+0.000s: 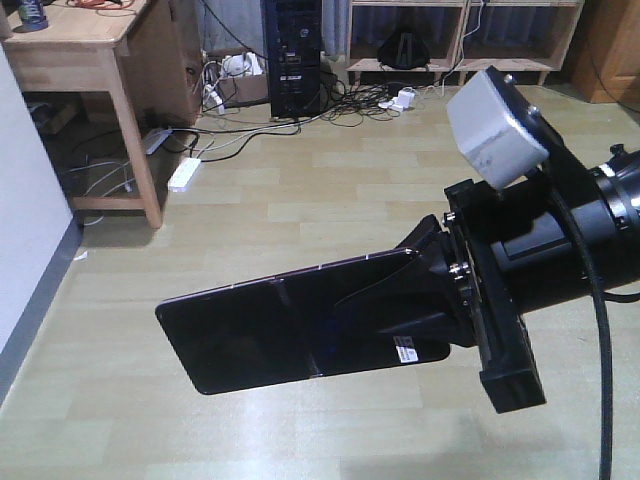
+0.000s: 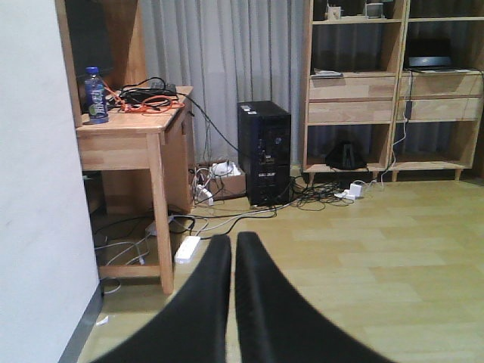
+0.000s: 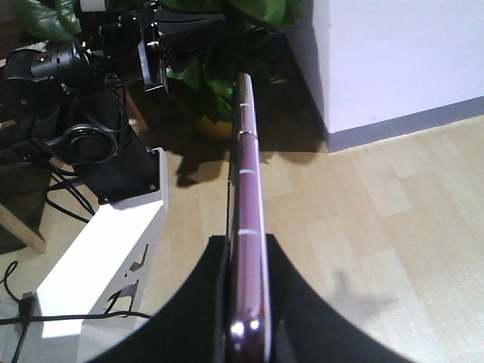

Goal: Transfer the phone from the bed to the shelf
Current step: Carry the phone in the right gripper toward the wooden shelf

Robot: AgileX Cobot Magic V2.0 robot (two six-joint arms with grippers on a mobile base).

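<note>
The phone (image 1: 290,325), flat glossy black with a white sticker near the held end, hangs on edge, sloping down, above the floor. My right gripper (image 1: 425,290) is shut on that end. In the right wrist view the phone (image 3: 246,174) shows edge-on, its pinkish rim clamped between the two black fingers of the right gripper (image 3: 248,253). My left gripper (image 2: 233,249) is shut with nothing between its fingers and points toward the shelf (image 2: 355,98), which stands across the room. The same shelf (image 1: 460,45) is at the back of the front view. The bed is out of view.
A wooden desk (image 2: 136,125) with a bottle (image 2: 95,94) and cables stands at the left by the white wall. A black PC tower (image 2: 263,151), a power strip (image 1: 185,175) and loose cables lie on the floor before the shelf. A potted plant (image 3: 219,83) is behind the left arm (image 3: 98,57).
</note>
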